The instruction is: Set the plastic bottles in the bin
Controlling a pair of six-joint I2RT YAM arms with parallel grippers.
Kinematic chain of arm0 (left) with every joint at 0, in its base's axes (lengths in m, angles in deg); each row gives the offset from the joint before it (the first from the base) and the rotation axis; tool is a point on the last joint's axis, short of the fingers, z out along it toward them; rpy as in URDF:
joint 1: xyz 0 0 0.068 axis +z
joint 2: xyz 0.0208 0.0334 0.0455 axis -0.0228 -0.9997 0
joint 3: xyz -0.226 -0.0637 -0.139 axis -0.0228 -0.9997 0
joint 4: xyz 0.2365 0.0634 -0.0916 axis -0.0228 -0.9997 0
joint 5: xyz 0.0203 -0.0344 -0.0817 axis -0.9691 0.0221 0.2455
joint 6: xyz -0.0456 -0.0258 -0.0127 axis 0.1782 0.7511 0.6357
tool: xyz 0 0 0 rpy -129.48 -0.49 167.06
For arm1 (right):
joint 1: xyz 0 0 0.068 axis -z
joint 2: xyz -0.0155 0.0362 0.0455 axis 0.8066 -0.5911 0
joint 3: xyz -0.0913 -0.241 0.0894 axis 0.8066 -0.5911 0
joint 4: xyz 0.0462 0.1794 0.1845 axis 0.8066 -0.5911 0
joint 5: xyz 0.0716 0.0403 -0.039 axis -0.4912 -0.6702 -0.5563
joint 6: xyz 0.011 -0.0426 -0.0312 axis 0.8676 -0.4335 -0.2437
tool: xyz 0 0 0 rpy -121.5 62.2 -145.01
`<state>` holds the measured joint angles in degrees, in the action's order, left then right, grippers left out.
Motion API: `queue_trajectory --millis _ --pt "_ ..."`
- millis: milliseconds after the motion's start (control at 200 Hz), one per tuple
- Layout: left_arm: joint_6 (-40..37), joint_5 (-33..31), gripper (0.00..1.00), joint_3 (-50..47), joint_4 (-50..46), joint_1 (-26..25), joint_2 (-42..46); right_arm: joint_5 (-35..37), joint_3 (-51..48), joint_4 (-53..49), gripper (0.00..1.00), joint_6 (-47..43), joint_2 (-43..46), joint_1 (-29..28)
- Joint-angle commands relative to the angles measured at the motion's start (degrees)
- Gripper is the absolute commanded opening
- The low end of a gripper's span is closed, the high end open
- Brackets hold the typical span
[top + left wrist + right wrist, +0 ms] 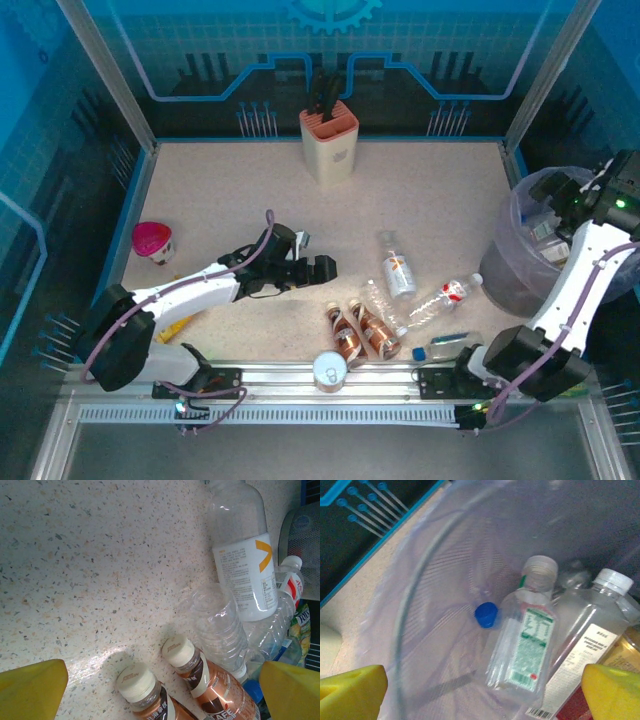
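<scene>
A pink-lidded cup (152, 240) stands at the left. It is not a bottle, so it should be left alone. The left gripper (320, 267) hangs low over the table. Its fingers are spread wide with nothing in them. It points at two brown bottles (215, 690) lying side by side — I think it is open so it can close around one. A silver can (329, 370) sits near them. Next come a crushed clear bottle (220, 630) and a white-label bottle (399, 272), lying close together. The bin (510, 265) is at the right, with a green-label bottle (520, 650) and a white-capped bottle (592, 635) inside. The right gripper (481, 692) is over the bin's mouth with its fingers wide and empty — a good spot for dropping bottles in.
</scene>
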<state>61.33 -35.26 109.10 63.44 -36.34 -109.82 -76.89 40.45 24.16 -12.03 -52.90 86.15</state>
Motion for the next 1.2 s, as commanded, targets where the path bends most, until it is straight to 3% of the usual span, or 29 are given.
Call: queue_trajectory --millis 0,285,420,575,725,1006,1196 --pt "-1.3 1.2 0.99 1.9 -0.6 0.4 -0.7 3.0 3.2 -6.6 1.0 -1.0 1.4 -5.2" --pt "-1.8 0.8 0.99 2.1 -0.5 0.4 -0.9 13.9 5.0 -13.4 1.0 5.9 5.4 -31.5" --pt "-2.1 0.7 0.99 1.8 -0.5 0.4 -0.9 21.7 1.5 -15.0 1.0 11.6 6.6 -44.7" --pt "-2.2 0.5 0.99 1.3 -0.4 0.4 -0.8 27.2 -5.2 -14.8 1.0 19.5 6.8 -55.1" --pt "-2.0 -0.2 0.99 -0.1 0.2 0.5 0.0 32.8 -12.4 -14.9 1.0 27.4 6.7 -57.1" --pt "-1.2 -1.3 0.99 -2.9 1.6 0.5 1.2 28.3 -31.9 -8.0 1.0 45.8 13.1 -57.3" --pt "-0.7 -0.4 0.99 -3.6 3.3 0.5 -0.2 24.1 -44.4 2.3 1.0 53.5 14.8 -55.2"
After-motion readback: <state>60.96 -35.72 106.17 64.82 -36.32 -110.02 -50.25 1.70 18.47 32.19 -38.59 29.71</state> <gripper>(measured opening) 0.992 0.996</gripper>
